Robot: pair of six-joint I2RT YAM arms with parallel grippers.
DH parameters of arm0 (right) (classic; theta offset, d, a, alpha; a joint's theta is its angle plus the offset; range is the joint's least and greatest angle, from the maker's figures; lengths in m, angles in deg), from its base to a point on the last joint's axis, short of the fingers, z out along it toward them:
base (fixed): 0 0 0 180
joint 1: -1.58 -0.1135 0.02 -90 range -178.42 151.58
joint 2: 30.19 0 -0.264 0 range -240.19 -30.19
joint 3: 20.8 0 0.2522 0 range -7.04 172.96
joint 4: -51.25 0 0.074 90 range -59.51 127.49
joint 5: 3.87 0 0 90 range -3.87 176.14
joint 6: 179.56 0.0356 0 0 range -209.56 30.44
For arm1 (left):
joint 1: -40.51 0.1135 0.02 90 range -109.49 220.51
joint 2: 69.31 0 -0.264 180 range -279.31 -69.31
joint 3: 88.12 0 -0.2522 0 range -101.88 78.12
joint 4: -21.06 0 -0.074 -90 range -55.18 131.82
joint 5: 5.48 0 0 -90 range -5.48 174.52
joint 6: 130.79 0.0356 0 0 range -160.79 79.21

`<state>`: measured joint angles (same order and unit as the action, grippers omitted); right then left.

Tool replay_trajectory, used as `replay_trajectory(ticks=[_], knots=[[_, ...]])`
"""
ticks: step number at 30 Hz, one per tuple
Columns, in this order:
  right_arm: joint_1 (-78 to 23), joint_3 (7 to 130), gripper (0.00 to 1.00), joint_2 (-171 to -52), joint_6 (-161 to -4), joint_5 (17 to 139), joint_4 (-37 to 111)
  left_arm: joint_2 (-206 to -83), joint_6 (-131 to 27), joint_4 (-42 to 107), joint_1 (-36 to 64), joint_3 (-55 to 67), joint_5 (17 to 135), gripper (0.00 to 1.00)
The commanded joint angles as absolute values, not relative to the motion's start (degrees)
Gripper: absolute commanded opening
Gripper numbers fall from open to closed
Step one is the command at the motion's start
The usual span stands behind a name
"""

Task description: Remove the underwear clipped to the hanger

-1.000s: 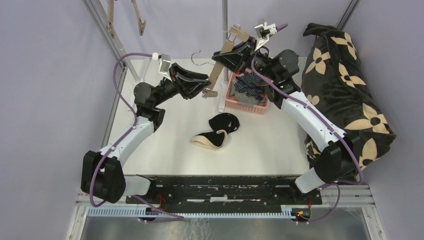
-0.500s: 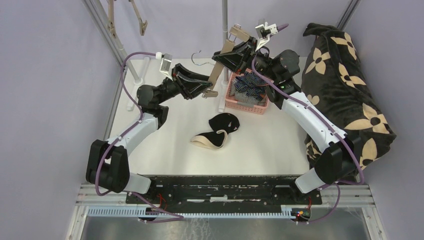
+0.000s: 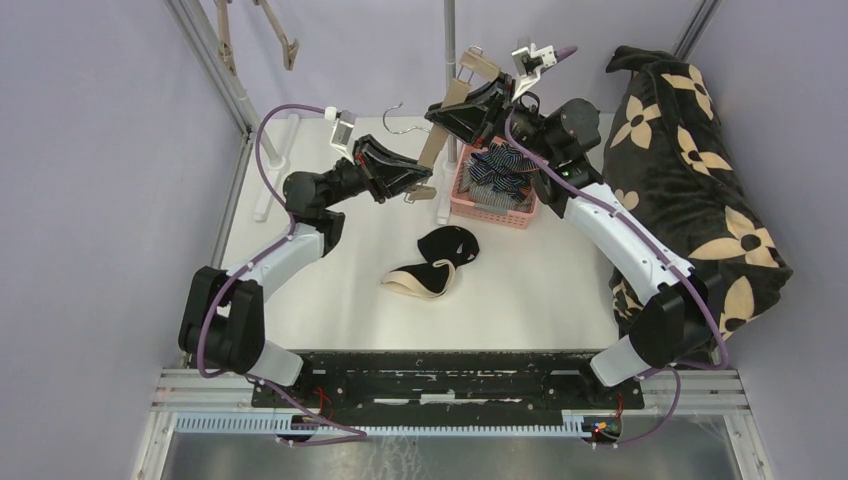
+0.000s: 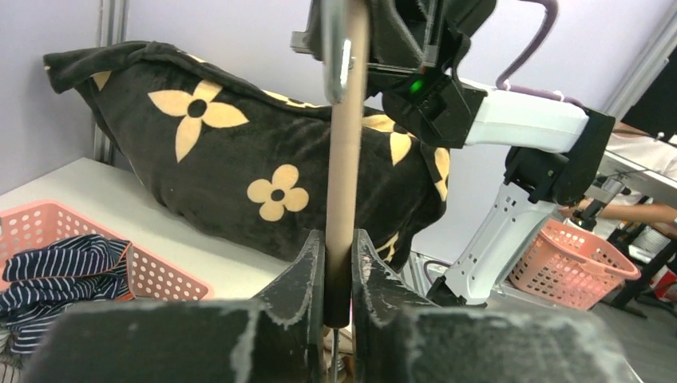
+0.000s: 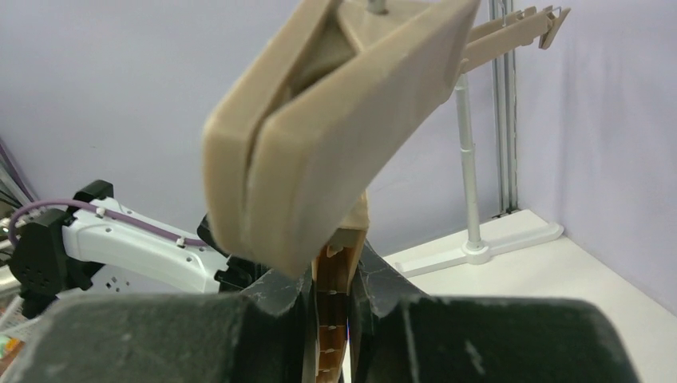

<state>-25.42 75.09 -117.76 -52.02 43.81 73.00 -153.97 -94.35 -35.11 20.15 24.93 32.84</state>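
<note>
The beige clip hanger [image 3: 436,140] hangs tilted in the air at the back middle, held by both grippers. My left gripper [image 3: 412,181] is shut on its lower end, and its bar [image 4: 345,159] runs up between my fingers. My right gripper [image 3: 463,110] is shut on the upper part, just below a closed clip [image 5: 319,136]. No cloth shows in the clips. The plain black underwear [image 3: 436,262] lies on the table. The navy striped underwear [image 3: 500,165] lies in the pink basket [image 3: 490,215] over a grey-white patterned piece [image 3: 483,193].
A large black flower-print blanket [image 3: 690,170] is piled at the right edge. A metal stand pole [image 3: 449,40] rises just behind the hanger. More hangers [image 3: 282,38] hang at the back left. A white rack foot [image 3: 272,165] lies along the left side.
My left gripper has moved right to the hanger's lower end and closed on it. The right arm, the hanger and the cloths have stayed in place.
</note>
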Motion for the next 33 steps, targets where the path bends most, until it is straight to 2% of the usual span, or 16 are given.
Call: replay_trajectory(ticks=[1, 8, 9, 11, 12, 13, 17, 18, 21, 25, 29, 33], knots=[[-25.85, 75.90, 0.01, -116.99, -51.90, 43.98, 76.72, -153.35, -94.57, -38.96, 19.50, 22.74, 33.21, 0.06], [-26.09, 75.17, 0.01, -116.77, -52.75, 44.13, 75.94, -151.68, -95.09, -38.55, 19.50, 21.45, 34.43, 0.03], [-26.06, 74.85, 0.06, -116.58, -53.07, 44.28, 75.75, -151.34, -95.60, -38.37, 19.51, 21.16, 34.69, 0.03], [-26.03, 74.01, 0.35, -116.17, -53.83, 44.52, 75.75, -150.03, -95.93, -36.24, 19.50, 20.20, 35.05, 0.03], [-26.13, 73.67, 0.38, -115.75, -53.98, 44.56, 75.81, -148.99, -95.38, -33.86, 19.50, 19.72, 35.16, 0.03], [-26.13, 73.43, 0.46, -115.55, -54.22, 44.56, 75.68, -148.36, -94.48, -32.25, 19.51, 19.45, 35.26, 0.03], [-26.09, 73.52, 0.94, -114.91, -55.41, 43.60, 72.74, -142.20, -85.45, -15.15, 19.50, 17.09, 37.11, 0.03], [-26.07, 73.99, 0.99, -114.92, -55.83, 42.83, 71.64, -140.71, -82.46, -9.44, 19.58, 16.02, 37.76, 0.03], [-26.13, 73.94, 1.00, -114.36, -57.24, 41.30, 69.71, -136.64, -71.13, 9.73, 19.50, 11.37, 40.61, 0.03], [-26.12, 70.97, 1.00, -111.14, -62.45, 42.60, 66.04, -133.84, -57.20, 39.82, 19.55, 3.62, 52.69, 0.03], [-27.35, 67.66, 1.00, -108.16, -72.72, 44.34, 55.51, -133.42, -48.93, 57.06, 19.61, -1.13, 65.53, 0.03], [-32.39, 65.55, 1.00, -106.03, -88.21, 53.78, 34.64, -135.64, -44.51, 68.63, 20.41, -5.43, 74.39, 0.03]])
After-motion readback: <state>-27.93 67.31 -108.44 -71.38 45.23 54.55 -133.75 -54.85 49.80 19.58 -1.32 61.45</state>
